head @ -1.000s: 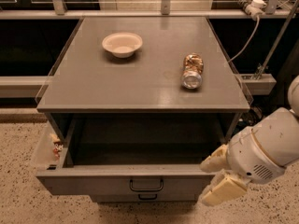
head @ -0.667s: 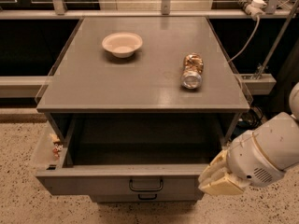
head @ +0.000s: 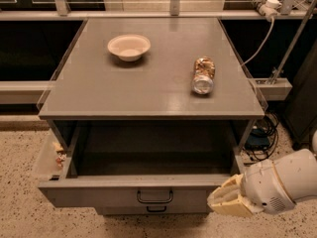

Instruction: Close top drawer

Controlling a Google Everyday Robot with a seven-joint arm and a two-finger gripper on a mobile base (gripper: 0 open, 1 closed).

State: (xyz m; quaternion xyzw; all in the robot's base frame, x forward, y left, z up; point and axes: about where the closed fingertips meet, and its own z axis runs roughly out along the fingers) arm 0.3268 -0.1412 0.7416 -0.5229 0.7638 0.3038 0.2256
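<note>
The top drawer (head: pixel 124 197) is pulled wide open below the grey cabinet top; its deep dark box looks empty and its flat grey front carries a small dark loop handle (head: pixel 155 197) at centre. My gripper (head: pixel 229 198) is at the drawer front's right end, its cream fingers up against the front's right corner. The white arm reaches in from the lower right.
On the cabinet top (head: pixel 148 83) sit a white bowl (head: pixel 129 46) at the back left and a can (head: pixel 203 75) lying on its side at the right. A lower drawer handle (head: pixel 156 209) shows below. A clear side bin (head: pixel 53 155) hangs at left. Cables lie at right.
My gripper has moved left and down, from clear of the drawer to against the right end of its front. The drawer still stands open.
</note>
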